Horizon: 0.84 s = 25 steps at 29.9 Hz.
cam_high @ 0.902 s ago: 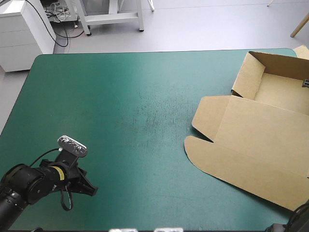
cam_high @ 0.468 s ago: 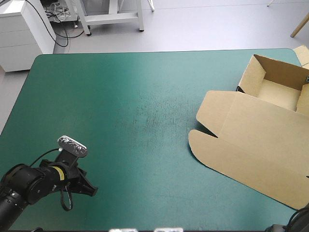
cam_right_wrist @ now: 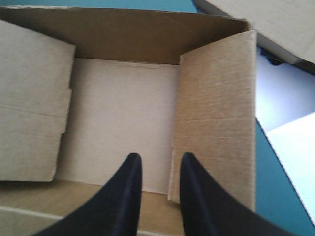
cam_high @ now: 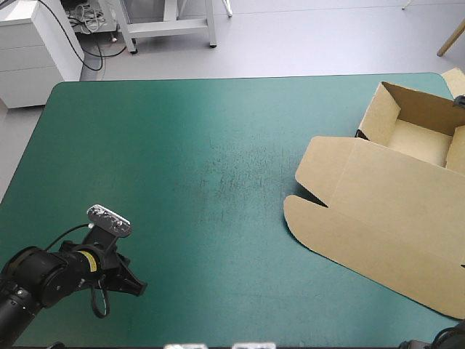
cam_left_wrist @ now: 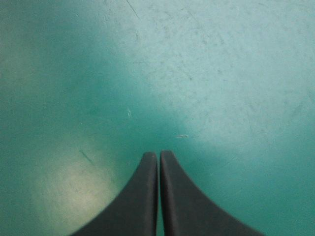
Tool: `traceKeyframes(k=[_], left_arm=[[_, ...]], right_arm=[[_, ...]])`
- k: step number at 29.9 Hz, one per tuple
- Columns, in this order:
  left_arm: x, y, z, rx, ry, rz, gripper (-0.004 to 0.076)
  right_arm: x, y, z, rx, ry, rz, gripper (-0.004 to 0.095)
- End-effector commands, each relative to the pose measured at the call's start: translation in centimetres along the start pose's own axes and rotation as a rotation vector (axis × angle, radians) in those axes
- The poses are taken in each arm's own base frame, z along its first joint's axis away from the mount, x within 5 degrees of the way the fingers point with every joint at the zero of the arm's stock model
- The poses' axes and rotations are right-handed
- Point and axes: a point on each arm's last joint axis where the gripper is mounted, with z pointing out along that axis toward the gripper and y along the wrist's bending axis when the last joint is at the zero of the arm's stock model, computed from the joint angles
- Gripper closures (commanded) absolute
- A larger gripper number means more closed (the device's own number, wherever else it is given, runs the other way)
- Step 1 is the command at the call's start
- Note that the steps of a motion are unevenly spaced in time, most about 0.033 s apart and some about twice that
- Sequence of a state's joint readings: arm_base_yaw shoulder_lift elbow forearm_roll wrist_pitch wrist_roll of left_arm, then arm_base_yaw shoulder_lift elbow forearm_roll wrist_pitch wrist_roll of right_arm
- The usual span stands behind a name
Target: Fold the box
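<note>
box [cam_high: 425, 142] walls [cam_high: 379, 110] up since earlier | lid [cam_high: 392, 218] (flat) near-side — axis diagonal

Likely a lab: white drawer cabinet [cam_high: 29, 54], loose floor cables [cam_high: 86, 20], white metal stand [cam_high: 168, 27] beyond the teal-green table [cam_high: 182, 145].

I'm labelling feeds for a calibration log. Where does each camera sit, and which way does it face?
High view: above and behind the robot, looking forward and down on the table, the box at its right; the left gripper shows front-left.
Left wrist view: above the left wrist, looking down at bare teal-green cover; its own shut fingers show.
Right wrist view: above the right wrist, looking into the box's open tray; the right gripper shows, fingers apart.
Shared: high and right wrist views both show the tray.
</note>
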State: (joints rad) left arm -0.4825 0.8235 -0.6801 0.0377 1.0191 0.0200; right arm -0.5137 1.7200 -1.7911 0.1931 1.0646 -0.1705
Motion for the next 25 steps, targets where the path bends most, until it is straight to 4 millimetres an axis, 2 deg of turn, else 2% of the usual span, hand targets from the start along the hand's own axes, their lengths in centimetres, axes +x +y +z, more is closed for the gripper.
traceKeyframes(k=[1, 7, 13, 18, 25], left_arm=[[-0.7, 0.0, -0.7, 0.003, -0.058, -0.017, 0.0731], [-0.6, -0.1, -0.7, 0.017, -0.054, -0.026, 0.0731], [-0.9, -0.4, -0.7, 0.051, -0.078, -0.048, 0.0731], [-1.4, -0.4, -0.8, 0.049, -0.136, -0.047, 0.0731], [-1.5, -0.3, -0.9, 0.045, -0.163, -0.047, 0.0731]], right_arm=[[-0.6, 1.7, -4.3, -0.124, -0.105, -0.046, 0.0913], [-0.1, 5.2, -6.1, -0.253, -0.099, -0.137, 0.0918], [1.4, 10.6, -6.7, -0.272, -0.053, -0.303, 0.0917], [4.5, 15.2, -6.5, -0.278, -0.010, -0.441, 0.0918], [9.1, 17.6, -7.6, -0.330, -0.051, -0.495, 0.0918]])
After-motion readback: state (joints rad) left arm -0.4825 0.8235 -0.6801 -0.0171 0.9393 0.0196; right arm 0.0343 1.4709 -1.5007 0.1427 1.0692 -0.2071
